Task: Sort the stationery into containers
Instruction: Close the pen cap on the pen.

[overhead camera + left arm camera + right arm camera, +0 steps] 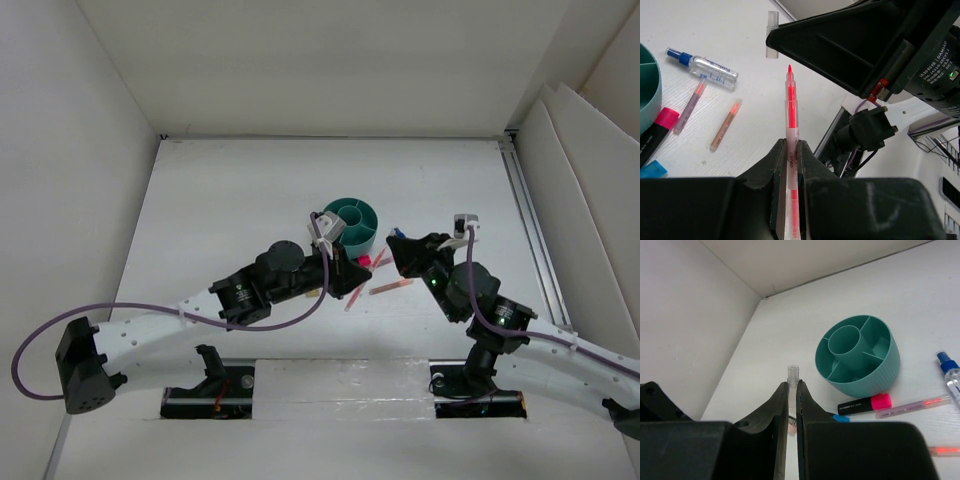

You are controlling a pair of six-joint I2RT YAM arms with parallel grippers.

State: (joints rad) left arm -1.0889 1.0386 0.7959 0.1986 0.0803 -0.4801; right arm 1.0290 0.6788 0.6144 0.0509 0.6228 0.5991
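My left gripper [791, 146] is shut on a thin pink pen [790, 107] whose bare tip points away from the wrist. My right gripper [792, 386] is shut on a clear pen cap [792, 374]. In the left wrist view that cap [772, 35] sticks out just beyond and left of the pen tip, apart from it. The grippers [352, 277] [398, 246] face each other with a gap between them, the left just below the teal organizer [352, 222] and the right to its right. A black marker with a pink end [865, 404], a blue-ended marker [840, 417], two thin pens [690, 105] [726, 125] and a small clear bottle [707, 69] lie on the table.
The white table is walled at the back and on both sides, with a metal rail [530, 220] along the right edge. The organizer [860, 357] shows nothing in its compartments. The loose items lie close together below and to the right of the organizer, under and around the two grippers.
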